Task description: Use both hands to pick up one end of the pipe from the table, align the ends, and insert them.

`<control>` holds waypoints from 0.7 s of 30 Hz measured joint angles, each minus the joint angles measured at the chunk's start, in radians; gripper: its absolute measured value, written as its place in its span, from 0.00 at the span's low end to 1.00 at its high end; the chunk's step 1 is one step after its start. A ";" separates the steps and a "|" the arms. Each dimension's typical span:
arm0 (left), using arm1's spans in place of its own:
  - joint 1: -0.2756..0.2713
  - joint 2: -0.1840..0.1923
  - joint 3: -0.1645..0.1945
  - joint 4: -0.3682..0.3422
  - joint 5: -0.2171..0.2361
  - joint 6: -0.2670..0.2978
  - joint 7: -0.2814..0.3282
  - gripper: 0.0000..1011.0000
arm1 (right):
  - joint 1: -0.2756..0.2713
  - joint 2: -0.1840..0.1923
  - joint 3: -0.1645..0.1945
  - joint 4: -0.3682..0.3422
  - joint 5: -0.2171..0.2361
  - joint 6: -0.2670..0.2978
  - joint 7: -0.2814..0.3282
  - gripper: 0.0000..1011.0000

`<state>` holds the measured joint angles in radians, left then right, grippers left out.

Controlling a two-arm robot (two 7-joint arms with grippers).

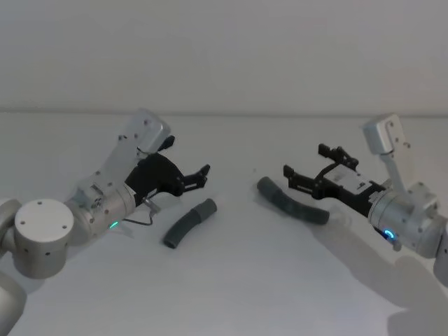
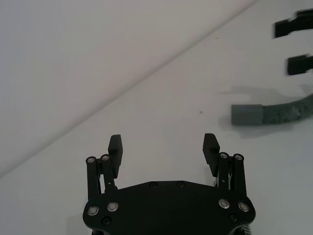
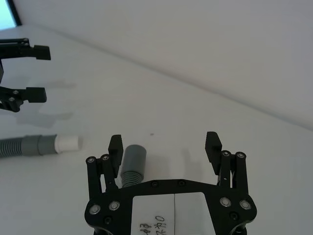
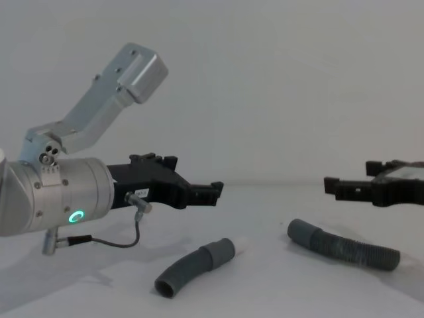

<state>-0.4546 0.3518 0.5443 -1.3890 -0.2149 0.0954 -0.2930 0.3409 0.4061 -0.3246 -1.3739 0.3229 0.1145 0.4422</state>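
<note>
white table, both sets of jaws spread, holding nothing. grey cuff sits right under my right gripper; short piece lies just beside the left gripper.

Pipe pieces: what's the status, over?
Left gripper open near short curved piece. Right gripper open over ribbed piece. Both lie apart on table. Nothing between them.

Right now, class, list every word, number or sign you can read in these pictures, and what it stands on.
On the label on the right gripper: handwritten marks, cut off, too unclear to read.
No text on the short pipe, ribbed pipe or table. On the left gripper's small label: print too small to read.
</note>
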 joint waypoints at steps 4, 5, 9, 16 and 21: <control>-0.003 0.000 0.003 -0.001 -0.013 0.030 -0.028 0.99 | 0.057 -0.001 -0.024 0.078 0.004 -0.003 0.061 0.99; 0.000 0.001 0.002 -0.010 -0.020 0.045 -0.036 0.99 | 0.070 -0.001 -0.030 0.094 0.005 -0.004 0.071 0.99; 0.017 0.008 -0.005 -0.042 -0.036 0.085 -0.043 0.99 | 0.118 -0.004 -0.052 0.157 0.009 -0.009 0.127 0.99; 0.061 0.024 -0.029 -0.131 -0.062 0.167 -0.040 0.99 | 0.160 -0.002 -0.078 0.211 0.015 -0.008 0.182 0.99; 0.085 0.033 -0.038 -0.178 -0.064 0.203 -0.030 0.99 | 0.174 0.007 -0.093 0.225 0.021 0.002 0.210 0.99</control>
<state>-0.3692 0.3852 0.5065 -1.5671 -0.2790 0.2983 -0.3233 0.5151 0.4128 -0.4178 -1.1488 0.3435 0.1161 0.6525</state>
